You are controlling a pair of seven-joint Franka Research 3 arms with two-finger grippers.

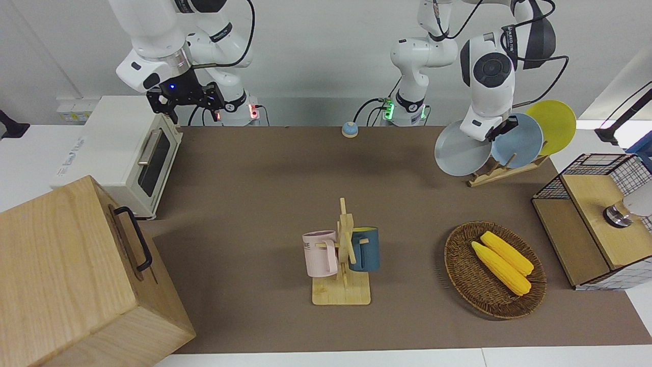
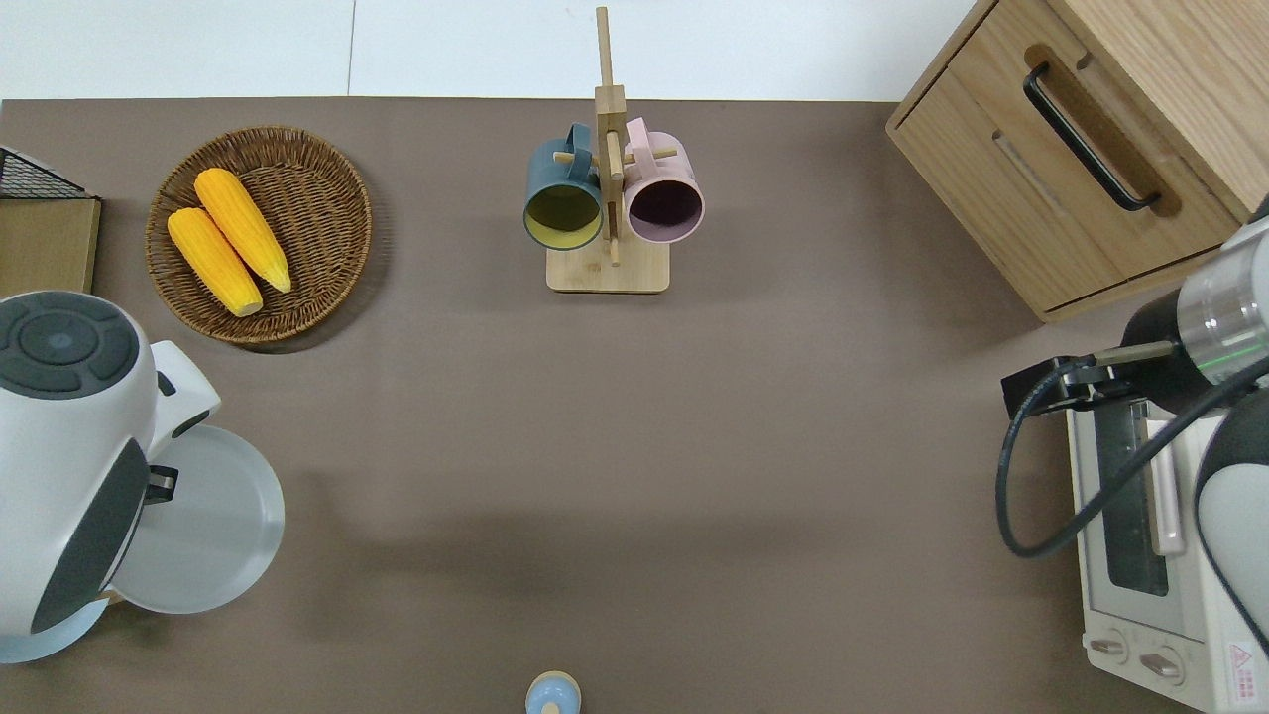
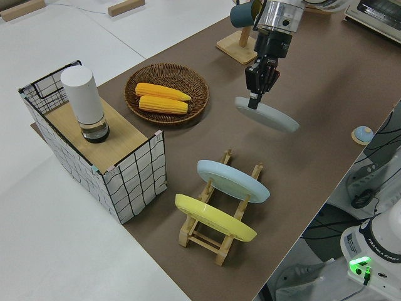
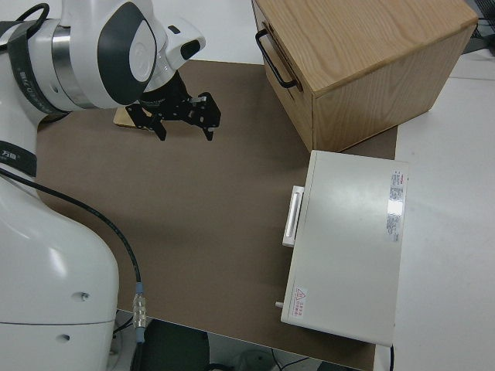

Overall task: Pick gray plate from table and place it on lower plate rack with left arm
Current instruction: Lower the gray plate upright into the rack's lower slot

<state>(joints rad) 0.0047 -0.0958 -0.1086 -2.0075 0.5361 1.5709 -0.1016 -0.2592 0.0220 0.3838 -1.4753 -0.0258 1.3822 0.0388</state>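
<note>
My left gripper [image 1: 498, 131] is shut on the rim of the gray plate [image 1: 457, 152] and holds it tilted in the air. In the overhead view the gray plate [image 2: 213, 526] is over the end of the lower plate rack [image 1: 501, 171] toward the table's [image 1: 265, 178] middle. The arm hides most of the rack there. The left side view shows the left gripper [image 3: 254, 100] pinching the gray plate [image 3: 269, 117], clear of the rack [image 3: 216, 235]. A light-blue plate [image 1: 522, 141] and a yellow plate [image 1: 556, 122] stand in the rack. My right gripper [image 4: 186, 116] is open and parked.
A wooden mug stand [image 1: 342, 265] with a pink and a dark blue mug stands mid-table. A wicker basket [image 1: 461, 270] with two corn cobs, a wire-sided box [image 1: 591, 214], a toaster oven [image 1: 127, 153], a wooden cabinet [image 1: 76, 275] and a small blue bell [image 1: 349, 129] are around.
</note>
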